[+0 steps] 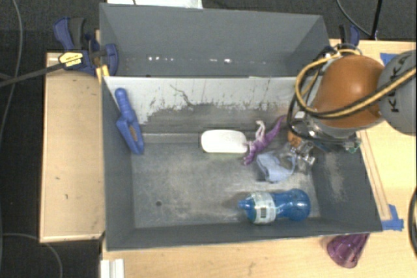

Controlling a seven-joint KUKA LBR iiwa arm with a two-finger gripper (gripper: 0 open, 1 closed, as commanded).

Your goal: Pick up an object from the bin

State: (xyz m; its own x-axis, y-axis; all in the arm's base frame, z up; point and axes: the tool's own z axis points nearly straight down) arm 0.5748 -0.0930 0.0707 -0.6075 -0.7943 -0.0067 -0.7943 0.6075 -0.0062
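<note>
Grey bin (176, 198): jaws, state unclear, are hovering over pale blue lump (275, 172); best descending straight, avoiding purple toy (259, 142).

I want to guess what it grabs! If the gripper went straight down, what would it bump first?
Probably the small pale lilac crumpled thing just below the gripper, beside the purple toy figure. Depth is unclear, so it might hit the bin floor instead.

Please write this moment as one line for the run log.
gripper: over pale lilac crumpled thing, bin's right side | near: purple toy figure, blue bottle | farther: white oval thing
</note>
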